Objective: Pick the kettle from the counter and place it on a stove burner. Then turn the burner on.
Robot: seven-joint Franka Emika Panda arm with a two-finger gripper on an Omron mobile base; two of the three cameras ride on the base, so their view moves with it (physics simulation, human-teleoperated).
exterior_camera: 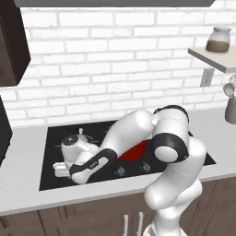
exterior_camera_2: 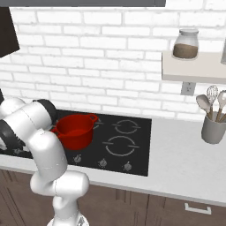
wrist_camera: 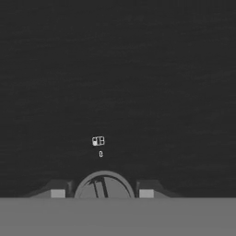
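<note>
Now the small silvery-white metal kettle [exterior_camera: 73, 144] sits on the black glass cooktop [exterior_camera: 50, 156], left rear. The two-finger gripper [wrist_camera: 102, 192] straddles a round grey knob [wrist_camera: 103, 185] directly ahead; grip can't be confirmed.

Stove [exterior_camera_2: 132, 154] sits in the counter [exterior_camera_2: 185, 163], wall behind. Pot [exterior_camera_2: 74, 130] on the stove's left-centre; kettle [exterior_camera: 73, 146] on the stove at 9 o'clock from the pot. Burner [exterior_camera_2: 120, 146] at 3 o'clock from pot, knobs [exterior_camera_2: 102, 163] along the front edge. Utensil holder [exterior_camera_2: 213, 128] on the counter far right, below the shelf [exterior_camera_2: 194, 70] carrying a jar [exterior_camera_2: 186, 44].
</note>
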